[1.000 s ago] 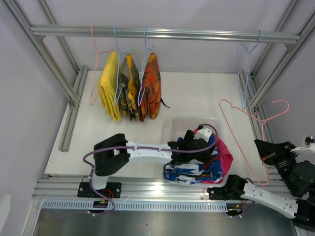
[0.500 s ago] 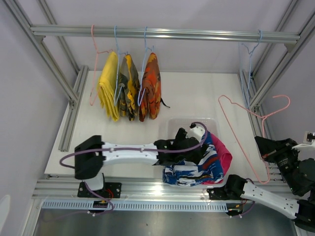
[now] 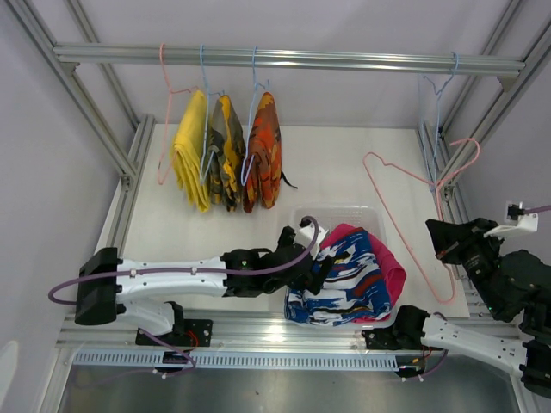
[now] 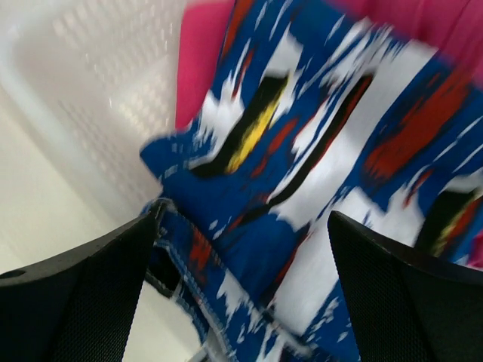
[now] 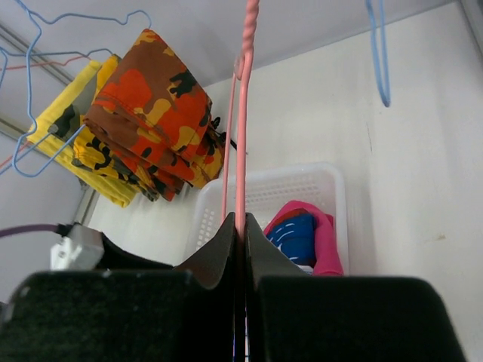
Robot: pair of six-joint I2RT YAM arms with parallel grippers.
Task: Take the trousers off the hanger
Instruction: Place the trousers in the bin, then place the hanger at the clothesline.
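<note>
The left end effector (image 3: 320, 262) is pulling back from the basket (image 3: 336, 212), jaws wide and empty, leaving the blue patterned trousers (image 3: 344, 280) inside it on the pink pair (image 3: 392, 271). The right end effector (image 3: 448, 245) stays clamped on the bare pink hanger (image 3: 405, 228), right of the basket (two pairs freed; the hanging trousers (image 3: 225, 151) beyond the basket remain).

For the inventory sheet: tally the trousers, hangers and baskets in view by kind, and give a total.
Trousers: 5 (yellow pair, olive camouflage pair, orange camouflage pair, blue patterned pair, magenta pair)
Hangers: 5 (left pink hanger, right pink hanger, left blue hanger, middle blue hanger, right blue hanger)
Basket: 1
Total: 11
</note>
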